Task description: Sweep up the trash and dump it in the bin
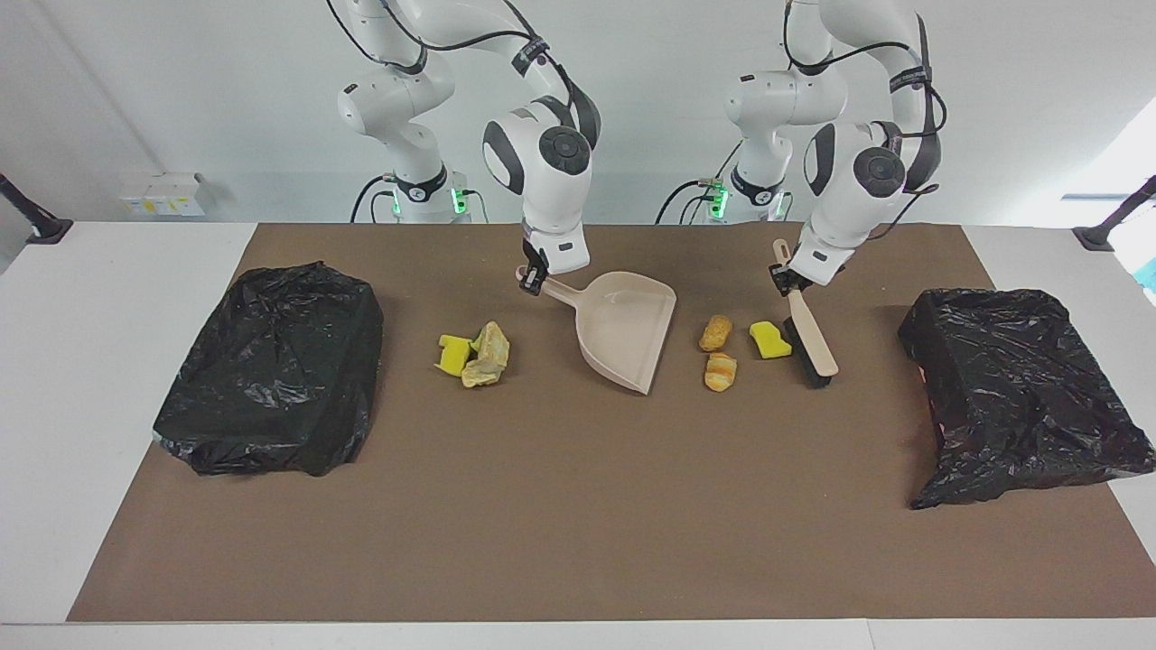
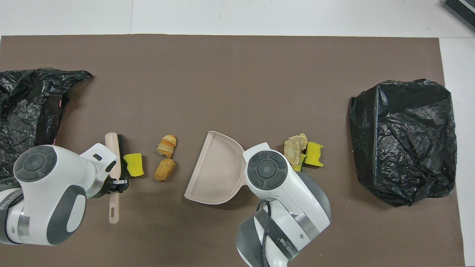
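The brush handle (image 1: 800, 311) is being gripped by the left hand (image 1: 782, 280), bristles touching a yellow sponge chunk (image 1: 769, 339); the dustpan (image 1: 628, 329) is being clenched by the right hand (image 1: 533, 280). The pan's lip should be pressed flat beside the bread rolls (image 1: 718, 354).

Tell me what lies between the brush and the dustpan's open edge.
Between the brush and the dustpan lie a yellow sponge chunk and two bread rolls, clearest in the facing view.

Wide open brown mat (image 1: 560, 515) across the lower frame in the facing view; black bags (image 1: 271, 366) (image 1: 1020, 393) wall off both edges, trash (image 1: 720, 354), dustpan (image 1: 628, 325) and brush (image 1: 806, 338) crowd the middle band.
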`<action>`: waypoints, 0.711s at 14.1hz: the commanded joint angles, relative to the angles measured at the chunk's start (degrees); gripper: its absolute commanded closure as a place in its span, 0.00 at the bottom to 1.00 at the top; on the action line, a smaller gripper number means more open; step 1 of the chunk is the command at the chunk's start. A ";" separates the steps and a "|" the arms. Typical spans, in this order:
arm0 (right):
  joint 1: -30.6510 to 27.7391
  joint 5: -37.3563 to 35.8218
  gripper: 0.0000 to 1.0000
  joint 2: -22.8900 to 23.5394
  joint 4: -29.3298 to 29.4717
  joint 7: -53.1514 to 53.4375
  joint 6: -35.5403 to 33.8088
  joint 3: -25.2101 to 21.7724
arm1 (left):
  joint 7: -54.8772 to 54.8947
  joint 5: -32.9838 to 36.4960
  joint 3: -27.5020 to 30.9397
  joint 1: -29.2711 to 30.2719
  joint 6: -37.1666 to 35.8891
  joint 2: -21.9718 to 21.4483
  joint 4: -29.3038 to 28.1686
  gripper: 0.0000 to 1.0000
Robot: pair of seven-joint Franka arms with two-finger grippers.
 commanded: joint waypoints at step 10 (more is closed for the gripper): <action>1.36 -0.81 1.00 0.21 0.70 5.82 -0.31 0.37 | -0.61 -0.83 0.33 -12.92 5.61 5.68 2.36 1.00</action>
